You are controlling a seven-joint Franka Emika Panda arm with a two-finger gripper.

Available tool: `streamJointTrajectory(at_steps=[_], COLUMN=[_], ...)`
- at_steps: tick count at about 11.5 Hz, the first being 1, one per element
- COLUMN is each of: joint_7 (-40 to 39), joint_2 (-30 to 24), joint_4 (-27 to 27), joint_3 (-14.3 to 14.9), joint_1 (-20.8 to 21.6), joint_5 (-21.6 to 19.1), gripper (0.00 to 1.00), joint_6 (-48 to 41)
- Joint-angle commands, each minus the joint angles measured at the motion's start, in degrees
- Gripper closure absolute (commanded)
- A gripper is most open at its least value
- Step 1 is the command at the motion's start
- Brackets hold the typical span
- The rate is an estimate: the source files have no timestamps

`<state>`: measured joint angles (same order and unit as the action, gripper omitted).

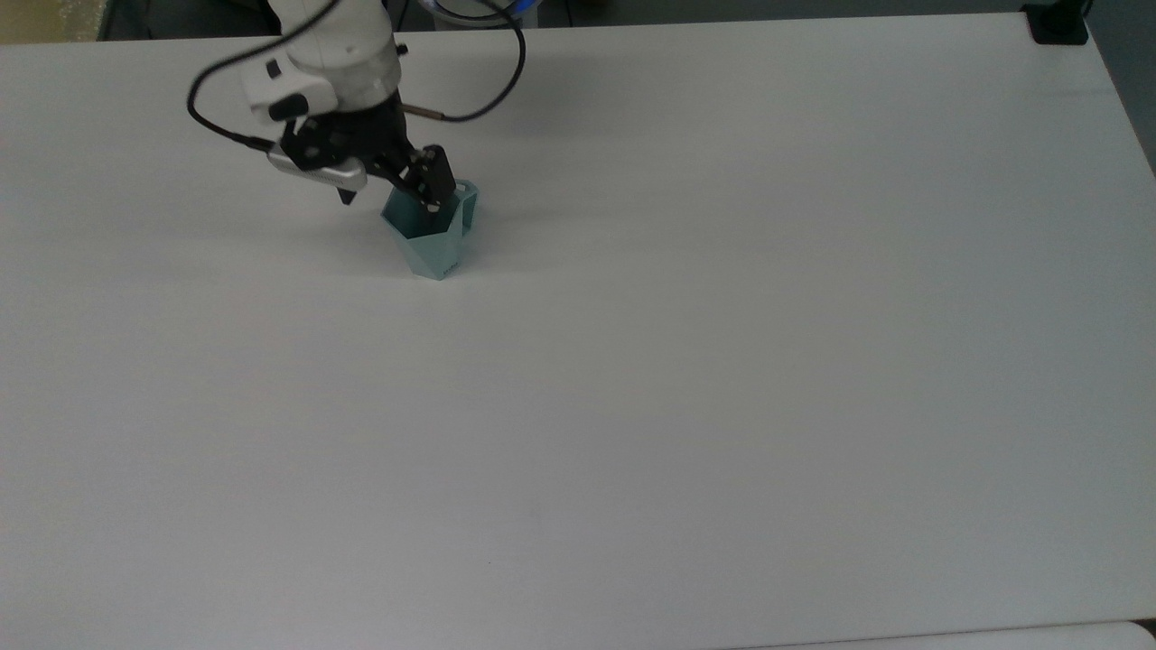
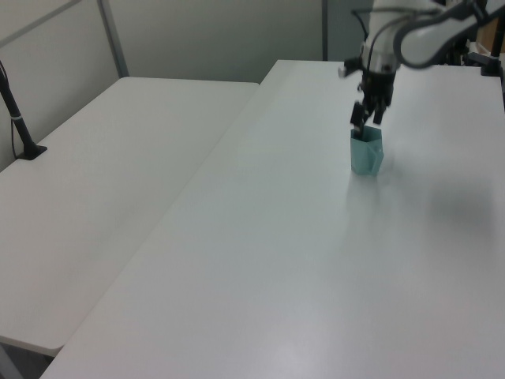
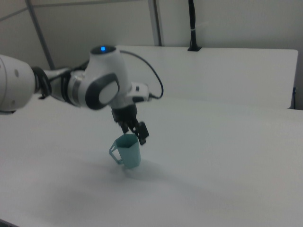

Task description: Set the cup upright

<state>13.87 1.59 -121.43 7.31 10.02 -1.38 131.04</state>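
The pale teal faceted cup (image 1: 435, 255) stands upright on the white table (image 1: 632, 361), mouth up, its thin handle on the top view's right. It also shows in the left view (image 2: 366, 157) and in the right view (image 3: 131, 154). My gripper (image 1: 390, 194) hangs open just above the cup's rim and holds nothing. One black finger (image 1: 436, 183) is over the rim and the other lies off to the top view's left. In the left view a fingertip still overlaps the cup's rim, and likewise in the right view (image 3: 134, 134).
A black clamp (image 1: 1057, 23) sits at the table's far right corner in the top view. A second white table (image 2: 118, 158) adjoins on the left view's left, with a black post (image 2: 16, 110) at its edge. A cable loops off my wrist (image 1: 506, 81).
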Motion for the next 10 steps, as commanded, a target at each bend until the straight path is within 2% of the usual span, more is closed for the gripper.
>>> streamJointTrajectory(at_steps=[1,3,4,5,6,7,10], joint_7=[-1.6,-4.5,-6.2,-10.8,-15.8,-17.0,-17.0], joint_2=[-1.9,-4.1,-5.1,-5.6,-5.8,-5.7,-6.0], joint_4=[16.9,21.4,22.4,23.5,25.2,27.0,27.1], joint_3=[0.3,0.3,0.3,0.3,0.5,0.8,0.7], joint_1=[0.3,0.8,0.4,0.1,-0.4,-1.6,-2.1], joint_5=[-1.3,1.6,6.4,8.7,8.8,8.2,6.9], gripper=[0.0,0.0,0.0,0.0,0.0,0.0,0.0], joint_6=[-16.4,-23.9,-28.6,-33.8,-37.5,-38.9,-39.5])
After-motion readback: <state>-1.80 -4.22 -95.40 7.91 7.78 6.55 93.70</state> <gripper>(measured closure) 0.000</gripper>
